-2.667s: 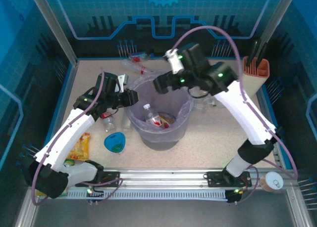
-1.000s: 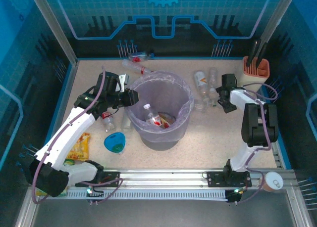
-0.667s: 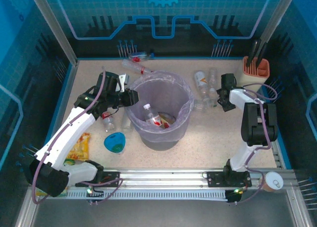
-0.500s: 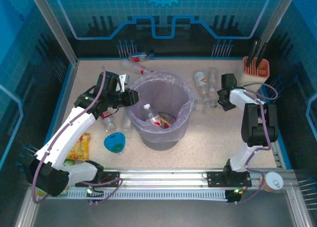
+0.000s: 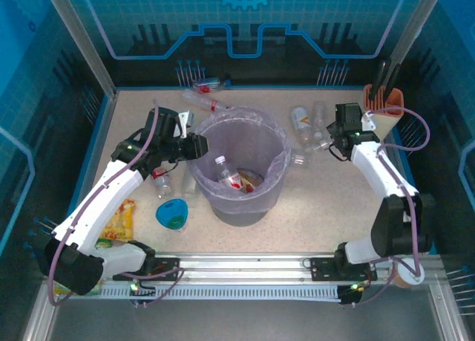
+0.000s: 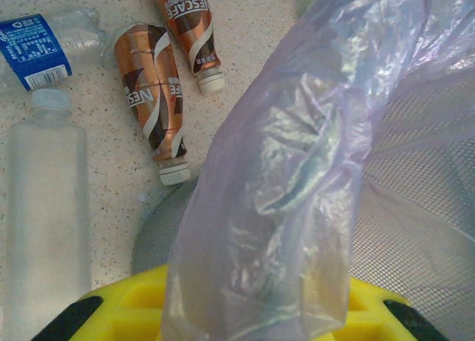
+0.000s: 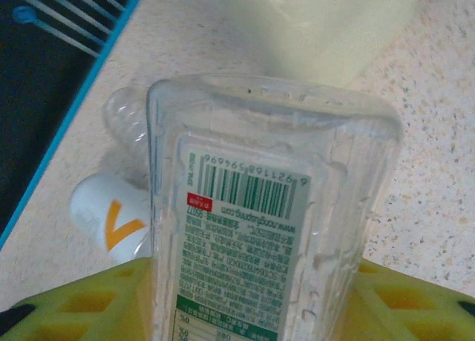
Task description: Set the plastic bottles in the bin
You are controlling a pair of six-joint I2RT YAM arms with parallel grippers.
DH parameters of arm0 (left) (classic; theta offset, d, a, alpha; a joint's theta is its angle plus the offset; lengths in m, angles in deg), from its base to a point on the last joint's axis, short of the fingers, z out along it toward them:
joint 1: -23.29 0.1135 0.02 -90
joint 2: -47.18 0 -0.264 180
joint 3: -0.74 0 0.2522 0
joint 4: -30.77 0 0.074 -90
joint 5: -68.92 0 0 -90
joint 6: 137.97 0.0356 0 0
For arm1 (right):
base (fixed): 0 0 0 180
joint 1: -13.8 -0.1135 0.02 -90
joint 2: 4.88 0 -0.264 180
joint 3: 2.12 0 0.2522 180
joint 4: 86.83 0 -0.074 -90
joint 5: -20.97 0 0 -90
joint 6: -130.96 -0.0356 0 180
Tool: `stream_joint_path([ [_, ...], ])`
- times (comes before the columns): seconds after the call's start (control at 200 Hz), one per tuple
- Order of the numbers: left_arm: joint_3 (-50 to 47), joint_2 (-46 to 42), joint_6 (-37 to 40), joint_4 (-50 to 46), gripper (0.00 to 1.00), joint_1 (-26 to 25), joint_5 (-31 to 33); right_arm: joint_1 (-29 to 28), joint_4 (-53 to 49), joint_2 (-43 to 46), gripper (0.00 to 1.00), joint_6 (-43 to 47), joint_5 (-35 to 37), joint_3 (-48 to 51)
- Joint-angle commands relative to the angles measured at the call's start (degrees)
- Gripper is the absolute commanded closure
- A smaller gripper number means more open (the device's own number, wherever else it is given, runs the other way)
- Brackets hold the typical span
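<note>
Overhead first: bin (image 5: 241, 207) sits mid-table with a couple of bottles (image 5: 226, 174) already inside. Left gripper (image 5: 194, 145) is at the bin's left rim. Right gripper (image 5: 331, 145) is right of the bin among loose bottles (image 5: 300, 122), near the knife block (image 5: 386, 99). More bottles lie left of the bin (image 5: 162, 183) and behind it (image 5: 204, 99). Right arm is nearer the right cluster. The bin lies to its left, near but not touching.

Left wrist: bag (image 6: 297, 170) rises across the finger gap and hides it, so I cannot tell the jaw state. Two brown bottles (image 6: 152, 103) and a clear bottle (image 6: 41, 207) lie flat just outside the bin.

Right wrist: jaws are closing on the bottle (image 7: 252, 207), which fills the gap between the yellow fingers (image 7: 89, 296). Its long axis runs straight out from the jaws, base end away. Next move is likely a carry left over the rim.

Versus half a second ago: right arm has unfolded, elbow out, wrist further back. Left arm and bin contents are unchanged.
</note>
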Motion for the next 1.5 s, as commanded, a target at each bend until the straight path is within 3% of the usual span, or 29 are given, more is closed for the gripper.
stream_joint_path([
  [0.0,-0.7,1.5,1.8,-2.2,0.72,-0.3,1.3,-1.4,-2.3,5.3,0.47,7.9,1.6,-4.4],
  [0.09,-0.6,1.4,1.8,-2.3,0.72,-0.3,1.4,-2.4,-4.1,7.4,0.5,13.6,0.3,-9.1],
  [0.315,-0.4,1.8,1.8,-1.8,0.72,-0.3,1.7,-7.4,-11.9,8.1,0.52,24.4,-12.5,-24.8],
  [0.525,0.0,2.1,1.8,-1.8,0.72,-0.3,1.9,-18.5,-16.6,5.2,0.56,28.4,-15.4,-37.2],
  [0.745,1.3,2.6,2.2,-2.2,0.72,-0.3,1.6,-32.5,-27.0,-4.6,0.58,35.1,-16.0,-51.6],
  [0.896,1.1,2.4,2.3,-2.3,0.72,-0.3,2.1,-38.7,-34.5,-10.8,0.6,37.4,-18.2,-57.5],
  [1.191,1.1,2.3,2.3,-2.3,0.72,-0.3,2.3,-46.5,-41.2,-16.4,0.6,34.6,-19.1,-54.7],
  [1.491,0.9,2.0,2.4,-2.5,0.72,-0.3,2.7,-48.9,-41.5,-17.1,0.61,33.1,-20.4,-44.9],
])
